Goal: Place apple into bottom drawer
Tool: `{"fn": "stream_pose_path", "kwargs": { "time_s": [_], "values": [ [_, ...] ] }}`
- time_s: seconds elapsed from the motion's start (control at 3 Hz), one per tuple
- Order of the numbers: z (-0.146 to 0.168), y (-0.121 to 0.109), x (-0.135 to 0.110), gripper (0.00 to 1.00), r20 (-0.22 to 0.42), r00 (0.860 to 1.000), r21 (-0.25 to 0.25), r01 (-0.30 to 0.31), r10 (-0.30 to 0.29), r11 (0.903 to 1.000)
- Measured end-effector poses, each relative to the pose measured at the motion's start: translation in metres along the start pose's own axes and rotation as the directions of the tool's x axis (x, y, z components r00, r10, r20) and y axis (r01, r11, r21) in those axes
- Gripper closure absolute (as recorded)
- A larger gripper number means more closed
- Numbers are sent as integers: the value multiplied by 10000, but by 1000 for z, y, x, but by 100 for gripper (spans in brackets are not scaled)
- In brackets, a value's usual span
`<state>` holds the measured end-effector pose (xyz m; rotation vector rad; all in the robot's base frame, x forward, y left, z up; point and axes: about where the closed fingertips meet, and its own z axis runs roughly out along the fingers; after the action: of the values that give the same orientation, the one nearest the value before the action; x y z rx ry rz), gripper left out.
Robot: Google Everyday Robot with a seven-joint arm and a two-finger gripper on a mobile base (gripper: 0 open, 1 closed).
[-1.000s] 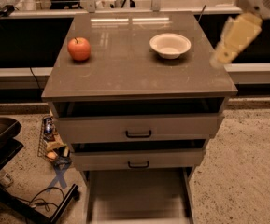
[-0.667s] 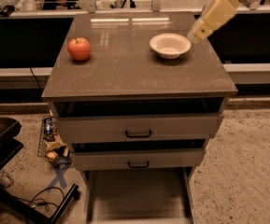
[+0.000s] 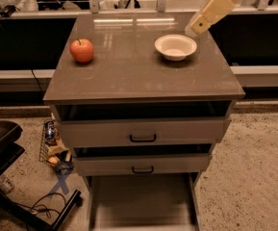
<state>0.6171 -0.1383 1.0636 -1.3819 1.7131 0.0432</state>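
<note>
Two things sit on the cabinet top (image 3: 138, 78): apple (image 3: 82, 50) at 10 o'clock, bowl (image 3: 175, 46) at 1 o'clock. Just past the bowl's far rim hangs the gripper (image 3: 194, 27), wide open and empty. At 6 o'clock the bottom drawer (image 3: 141, 198) stands pulled out, with floor clutter (image 3: 56, 153) at 8 o'clock.

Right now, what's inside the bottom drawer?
The bottom drawer shows only bare floor; its back is hidden under the drawer above. The apple sits on the cabinet top; the gripper hovers by the white bowl.
</note>
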Motion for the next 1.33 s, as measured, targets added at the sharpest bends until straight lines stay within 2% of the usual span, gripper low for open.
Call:
{"fn": "stream_pose_path", "kwargs": {
  "time_s": [0.33,0.67,1.0,1.33],
  "values": [
    [37,3,-18,0,562,9982,-214,-198,210,9996],
    [98,17,-40,0,1443,9871,-849,-579,698,9947],
    [158,30,-57,0,2572,9599,-1307,-802,1119,9882],
    [220,39,-73,0,3600,9227,-1497,-887,1379,9847]
  ]
}}
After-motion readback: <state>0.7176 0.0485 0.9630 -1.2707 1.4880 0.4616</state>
